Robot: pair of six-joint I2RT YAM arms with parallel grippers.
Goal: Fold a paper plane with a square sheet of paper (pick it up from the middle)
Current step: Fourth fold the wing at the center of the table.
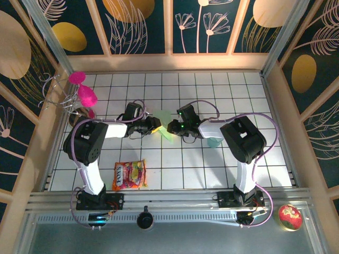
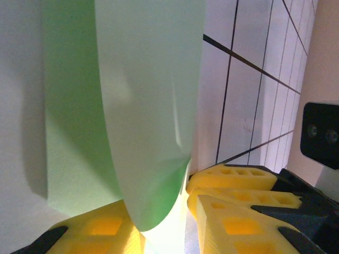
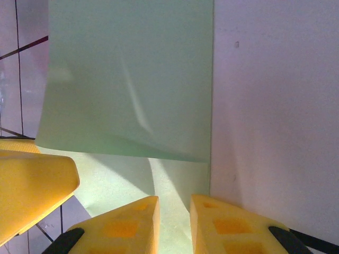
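Paper (image 1: 163,123): mid-fold on tabletop (image 1: 212,169); left gripper (image 1: 157,126) and right gripper (image 1: 170,128) fingers at it, still apart; align edges before creasing.

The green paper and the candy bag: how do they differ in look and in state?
The green paper is plain pale mint; the candy bag is orange with busy print. The paper sits between both grippers, partly lifted and curved; the bag lies flat, untouched, nearer the left arm's base. Both are thin items on the tiled table.

White tiled table (image 1: 212,174), dark floral walls (image 1: 140,26) — tan framing
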